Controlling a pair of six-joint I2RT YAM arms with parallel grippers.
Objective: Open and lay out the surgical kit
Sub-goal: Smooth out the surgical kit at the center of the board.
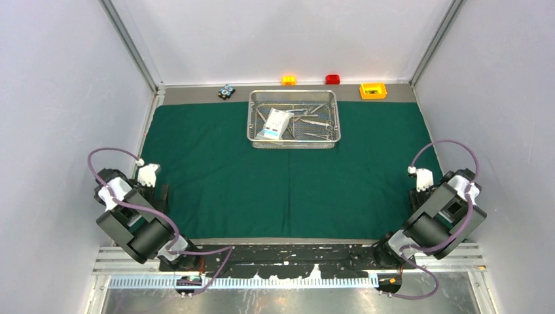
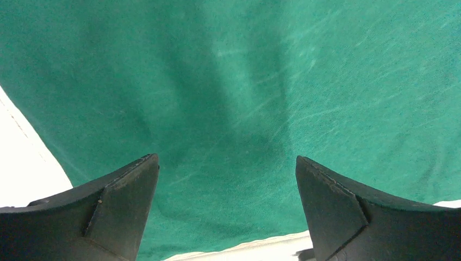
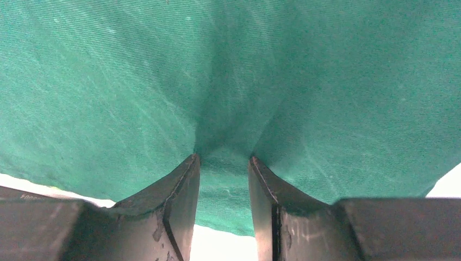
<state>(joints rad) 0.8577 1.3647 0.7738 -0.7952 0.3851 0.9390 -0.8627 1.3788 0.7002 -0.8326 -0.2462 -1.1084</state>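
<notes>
The dark green drape (image 1: 281,190) lies spread flat over the table. At its back middle stands the steel wire-mesh tray (image 1: 294,143), holding a flat white pouch (image 1: 275,123) and slim silver forceps (image 1: 316,122). My left gripper (image 1: 161,195) hovers at the drape's near left edge, wide open and empty (image 2: 225,158), with drape (image 2: 234,81) beneath it. At the near right edge is my right gripper (image 1: 416,196). Its jaws stand half closed with a gap (image 3: 223,157), tips pressed into the drape (image 3: 234,65), and the cloth lies flat between them.
Along the bare strip behind the drape sit a yellow box (image 1: 373,90), a red block (image 1: 332,79), an orange block (image 1: 288,80) and a small dark blue piece (image 1: 226,91). White walls close in both sides and the back.
</notes>
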